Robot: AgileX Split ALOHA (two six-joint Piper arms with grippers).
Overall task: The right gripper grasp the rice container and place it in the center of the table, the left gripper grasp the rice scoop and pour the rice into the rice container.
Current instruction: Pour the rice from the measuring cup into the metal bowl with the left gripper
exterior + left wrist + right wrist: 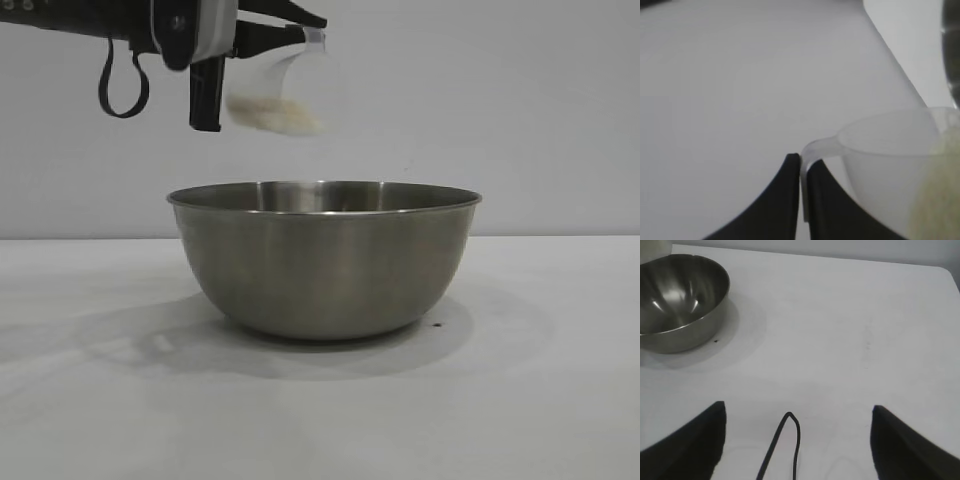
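Exterior camera: level, close, facing bowl (323, 258). Left wrist camera: tight on cup (890, 165). Right wrist camera: farther off, over desk (840, 330), sharing bowl.

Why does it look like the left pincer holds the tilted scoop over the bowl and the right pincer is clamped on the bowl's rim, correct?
Not quite. The right pincer is open and away from the bowl, as the right wrist view shows. The left pincer does hold the tilted scoop over the bowl.

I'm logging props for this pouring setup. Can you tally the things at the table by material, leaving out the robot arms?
Metal: 1, the large round brushed stainless-steel bowl
Clear plastic: 1, the small frosted measuring scoop with a side handle
Grain: 1, the heap of cream-coloured rice inside the scoop
Total: 3
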